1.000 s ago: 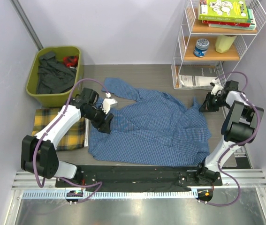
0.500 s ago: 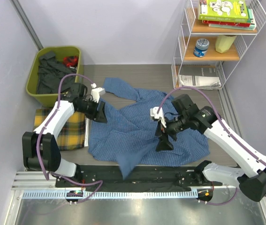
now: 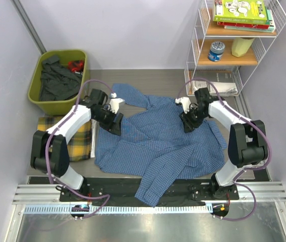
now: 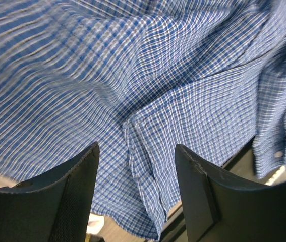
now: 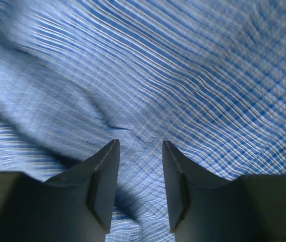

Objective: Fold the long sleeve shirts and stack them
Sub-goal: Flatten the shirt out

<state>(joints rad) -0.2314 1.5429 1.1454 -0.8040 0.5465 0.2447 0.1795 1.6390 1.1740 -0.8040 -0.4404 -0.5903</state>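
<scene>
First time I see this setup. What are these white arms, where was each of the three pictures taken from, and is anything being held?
Two white robot arms are bolted at the near edge of the table. The wide picture looks down from above and behind them. The other two come from a camera on each wrist, the dark shapes being that gripper's own fingers. The left gripper and right gripper both hang over the spread-out blue shirt, jaws open, holding nothing. A folded yellow plaid shirt lies at the left, near a green bin.
</scene>
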